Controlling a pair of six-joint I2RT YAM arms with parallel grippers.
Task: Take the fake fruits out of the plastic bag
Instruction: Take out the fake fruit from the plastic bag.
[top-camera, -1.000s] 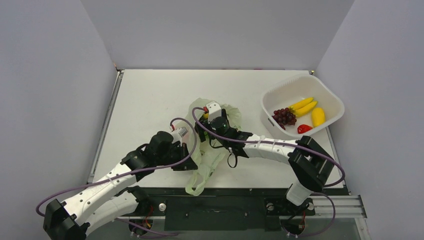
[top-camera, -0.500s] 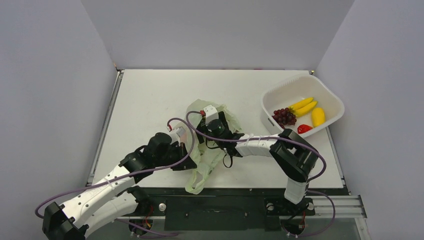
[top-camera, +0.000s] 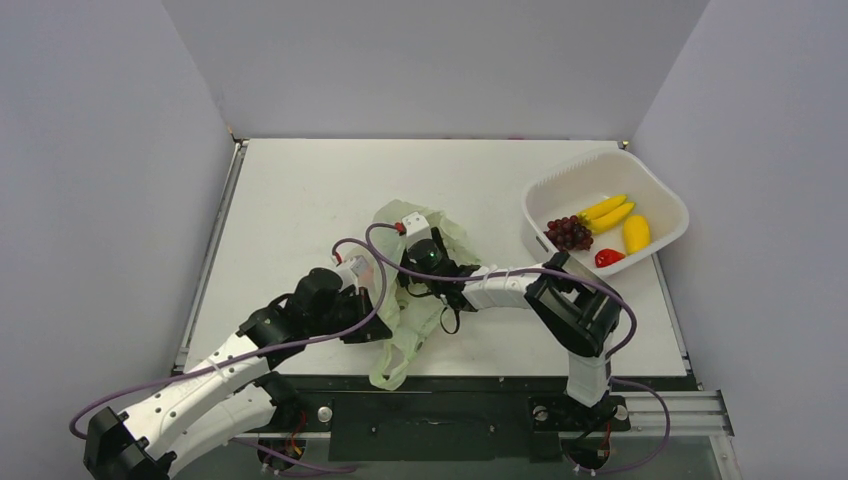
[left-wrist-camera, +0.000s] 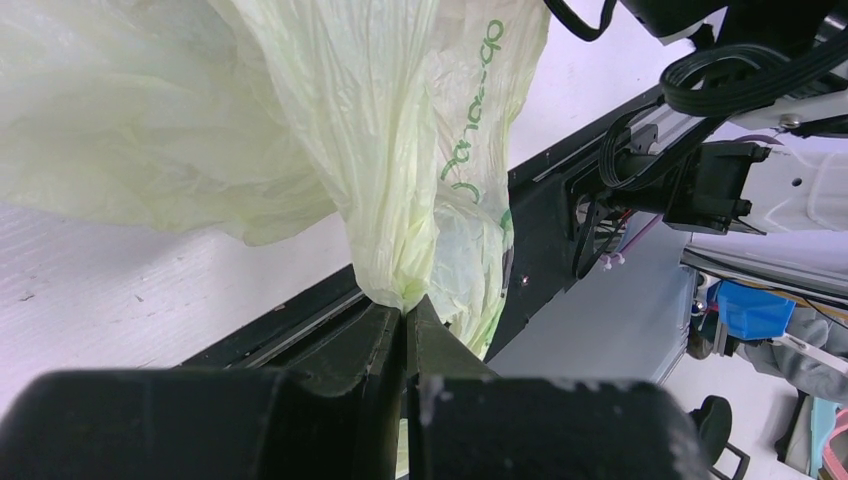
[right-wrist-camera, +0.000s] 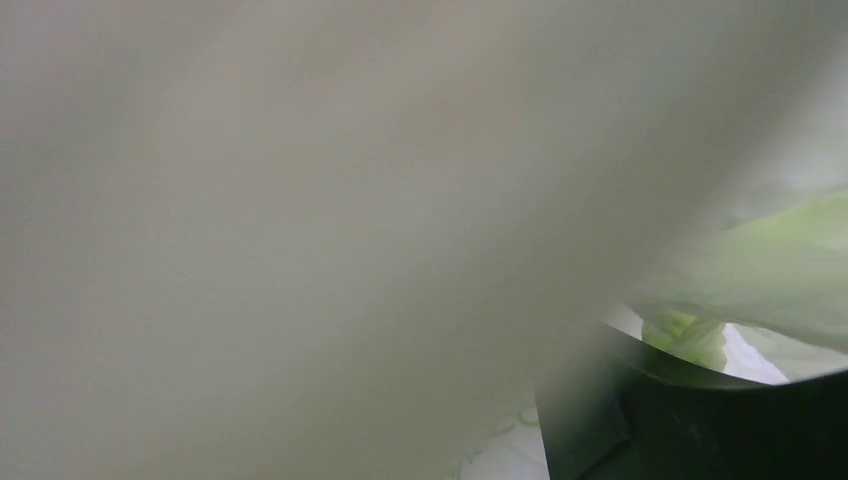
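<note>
Pale green plastic bag (top-camera: 452, 232) lying crumpled near the middle of the white bench (top-camera: 300, 200), its loop handles trailing toward the near edge. The left fingers (left-wrist-camera: 378, 345) are pressed together on a gathered fold of the bag's film, which rises from between their tips in a tight twist and fans out above (green printed lettering shows on the film in the left wrist view). The right arm (top-camera: 500, 285) reaches across from the right, and its wrist sits over the bag's rumpled far part. The right fingers (right-wrist-camera: 720, 430) show only as a dark blurred edge, since translucent film fills almost all of the right wrist view; whether they stand apart or together cannot be told. No fruit can be made out inside the bag. The white basket (top-camera: 560, 190) stands well apart at the far right of the bench and holds a small red toy fruit (top-camera: 608, 257), a yellow oval fruit (top-camera: 635, 233), two bananas (top-camera: 607, 212) and a dark grape bunch (top-camera: 568, 233).
</note>
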